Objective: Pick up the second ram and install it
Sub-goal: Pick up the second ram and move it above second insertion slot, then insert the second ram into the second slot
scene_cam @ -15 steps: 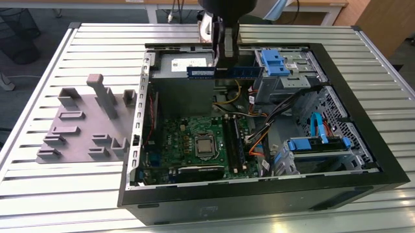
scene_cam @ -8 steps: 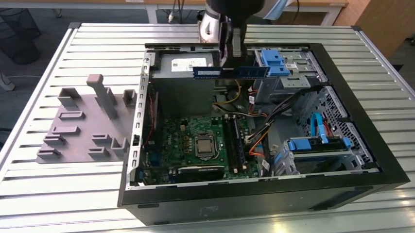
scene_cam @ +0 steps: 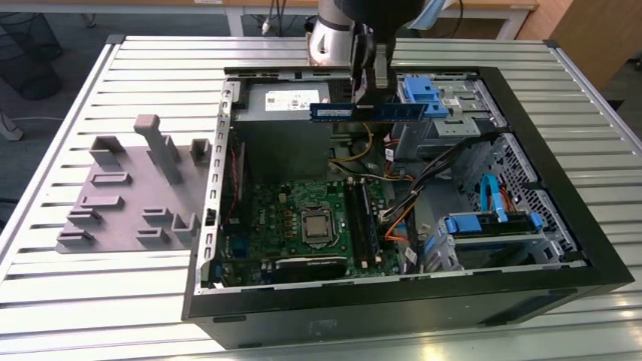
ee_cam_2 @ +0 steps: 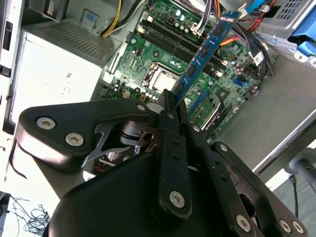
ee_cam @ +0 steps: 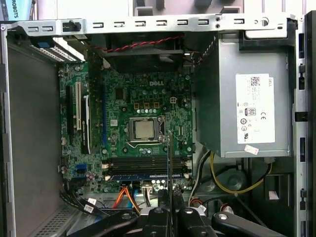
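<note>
And there it is: the black gripper (scene_cam: 366,99) is clamped on the long, flat blue circuit-board memory stick (scene_cam: 331,112) at mid-length. The stick hangs level above the open black computer case (scene_cam: 561,248), over the space beside the grey metal power supply (scene_cam: 286,101) and well clear of the green motherboard (scene_cam: 301,218). In the second wrist view it juts out towards the long dark memory slots (ee_cam_2: 170,37). I'd call the stick light and stiff but fragile, so a centred hold is best, off the contact edge.
</note>
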Robot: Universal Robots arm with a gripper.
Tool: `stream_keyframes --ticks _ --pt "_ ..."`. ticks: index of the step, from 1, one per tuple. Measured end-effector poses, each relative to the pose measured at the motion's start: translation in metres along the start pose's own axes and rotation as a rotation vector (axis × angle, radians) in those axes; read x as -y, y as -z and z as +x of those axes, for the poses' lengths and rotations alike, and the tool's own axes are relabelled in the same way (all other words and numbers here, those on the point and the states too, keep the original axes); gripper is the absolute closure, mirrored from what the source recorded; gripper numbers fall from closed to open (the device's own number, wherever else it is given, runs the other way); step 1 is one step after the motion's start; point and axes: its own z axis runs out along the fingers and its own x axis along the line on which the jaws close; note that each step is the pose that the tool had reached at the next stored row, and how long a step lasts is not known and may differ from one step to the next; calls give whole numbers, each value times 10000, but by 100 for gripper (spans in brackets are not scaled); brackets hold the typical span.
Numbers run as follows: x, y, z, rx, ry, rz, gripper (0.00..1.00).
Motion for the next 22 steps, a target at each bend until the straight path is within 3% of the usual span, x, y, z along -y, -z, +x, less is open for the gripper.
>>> stream_keyframes --ticks 15,22 --pt "5 0 -1 0 -5 0 86" --pt "5 -1 -1 -2 -238 1 86"
